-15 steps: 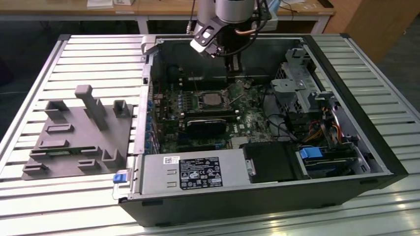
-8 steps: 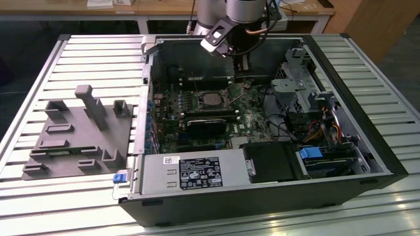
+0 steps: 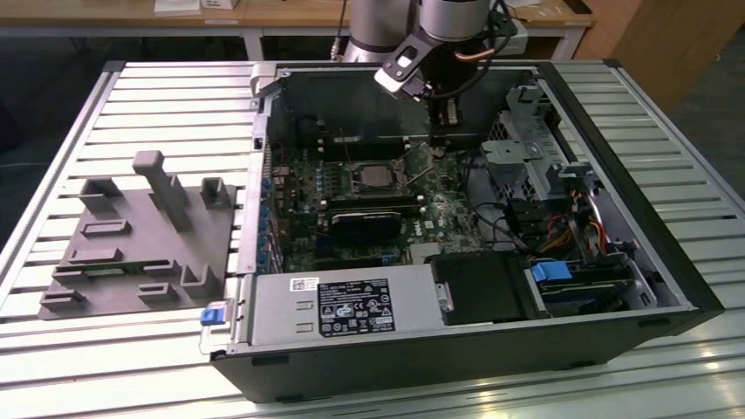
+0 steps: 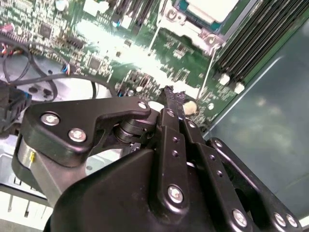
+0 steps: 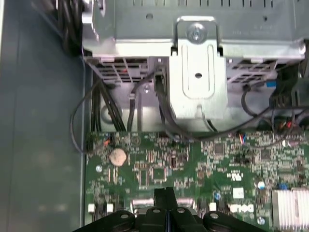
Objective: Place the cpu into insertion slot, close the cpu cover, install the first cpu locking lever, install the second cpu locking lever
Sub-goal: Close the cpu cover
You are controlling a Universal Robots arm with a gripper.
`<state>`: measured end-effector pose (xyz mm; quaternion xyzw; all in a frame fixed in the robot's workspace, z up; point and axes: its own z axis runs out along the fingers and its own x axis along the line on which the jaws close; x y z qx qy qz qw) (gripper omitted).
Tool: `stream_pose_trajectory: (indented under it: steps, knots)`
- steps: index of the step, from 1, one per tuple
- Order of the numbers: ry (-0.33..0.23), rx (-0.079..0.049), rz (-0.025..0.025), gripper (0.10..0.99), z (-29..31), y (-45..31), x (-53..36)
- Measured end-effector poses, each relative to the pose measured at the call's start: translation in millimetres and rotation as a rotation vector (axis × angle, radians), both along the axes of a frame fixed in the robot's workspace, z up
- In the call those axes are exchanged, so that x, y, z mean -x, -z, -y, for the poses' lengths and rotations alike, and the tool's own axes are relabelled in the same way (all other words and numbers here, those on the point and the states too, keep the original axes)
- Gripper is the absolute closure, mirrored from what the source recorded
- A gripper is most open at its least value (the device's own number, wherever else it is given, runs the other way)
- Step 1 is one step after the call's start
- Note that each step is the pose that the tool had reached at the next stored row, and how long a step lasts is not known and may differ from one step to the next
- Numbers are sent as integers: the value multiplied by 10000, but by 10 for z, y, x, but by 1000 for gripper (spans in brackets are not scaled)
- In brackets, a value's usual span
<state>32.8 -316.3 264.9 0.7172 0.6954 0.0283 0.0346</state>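
Snagging is becoming your main risk: the gripper [image 4: 174, 94], jaws pinched together on nothing, is hovering just beside the lever [image 4: 208, 72] while the cpu [image 4: 207, 7] is sitting in the insertion slot [image 3: 354, 178], so any sideways drift is threatening to bend it.

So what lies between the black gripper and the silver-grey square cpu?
In the second wrist view, green circuit board with small components lies between gripper and cpu; a thin silvery rod runs alongside.
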Motion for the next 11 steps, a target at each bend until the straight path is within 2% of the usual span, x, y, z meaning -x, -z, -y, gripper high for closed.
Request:
stream_pose_trajectory:
  steps: [6, 11]
  knots:
    - [6, 0, 0, 984, 0, 8, -99]
    - [8, 0, 0, 984, 0, 60, -132]
